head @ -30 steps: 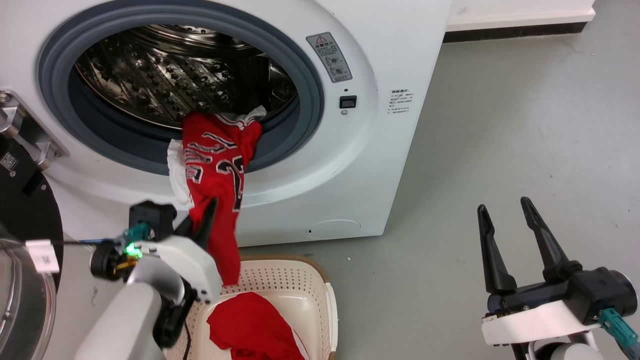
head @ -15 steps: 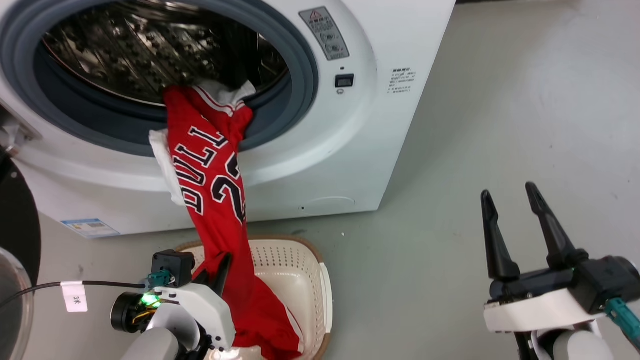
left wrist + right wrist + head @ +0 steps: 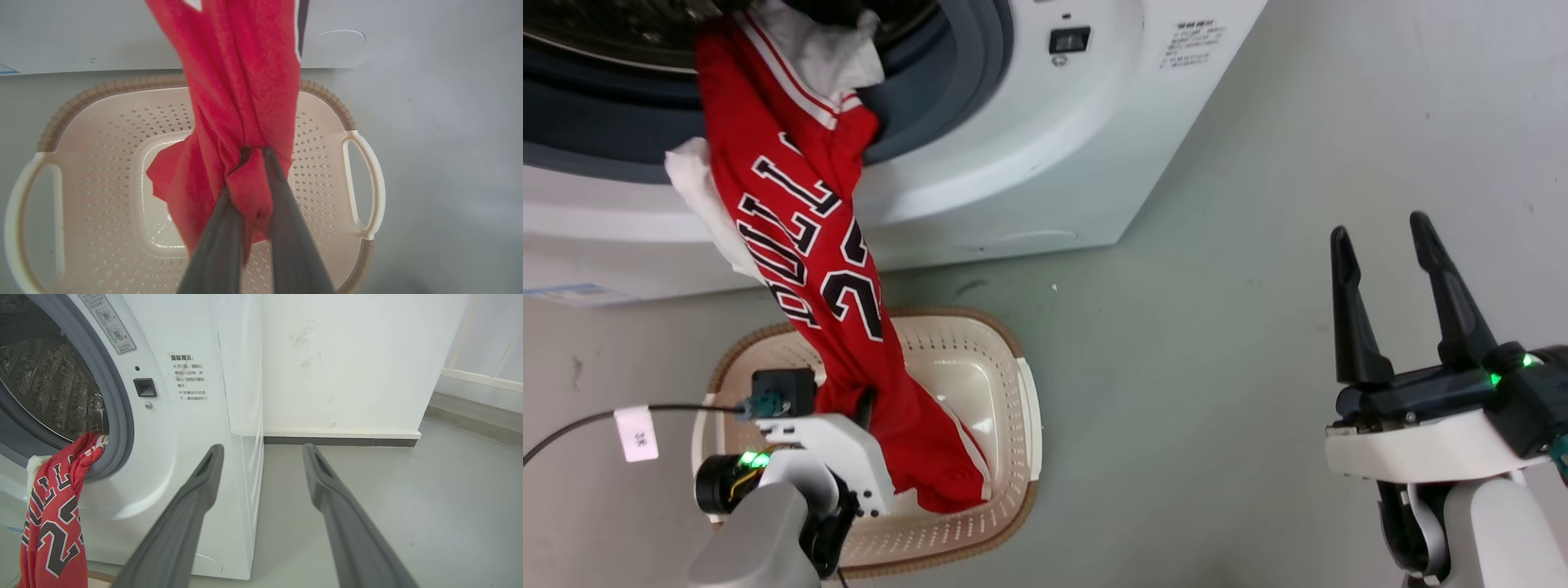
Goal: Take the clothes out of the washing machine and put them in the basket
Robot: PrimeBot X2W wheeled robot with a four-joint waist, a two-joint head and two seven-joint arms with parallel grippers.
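at your far left a black cable [image 3: 686, 406] with a white tag crosses the grey floor [image 3: 1217, 343]. next comes the basket [image 3: 980, 376], standing on the floor just in front of the washing machine [image 3: 1045, 163]. the stretch of its brown rim nearest the machine lies close under the white front panel, and its two side handles have bare floor beyond them.

the left gripper [image 3: 253, 150] hangs over the basket's inside. its fingers are narrowed onto a bunched fold of the red jersey [image 3: 800, 253], with the cloth squeezed between them near the tips. the jersey runs as one long stretched band: upper end draped over the grey porthole rim [image 3: 124, 428], lower end down in the basket. in the head view its long axis slants from upper left at the drum to lower right on the basket bottom, with the lettering and numerals facing you.

a white cloth piece [image 3: 698, 192] sits with the jersey at the rim, part hanging out along the jersey's left edge and part bunched at its top. in the left wrist view a red flap lies on the basket bottom left of the fingers; you cannot tell whether it is jersey or another garment.

right of the machine's corner the floor is open as far as the white wall [image 3: 347, 359]. the right gripper [image 3: 1379, 227] hovers there, well apart from machine and basket, fingers spread wide and holding nothing.
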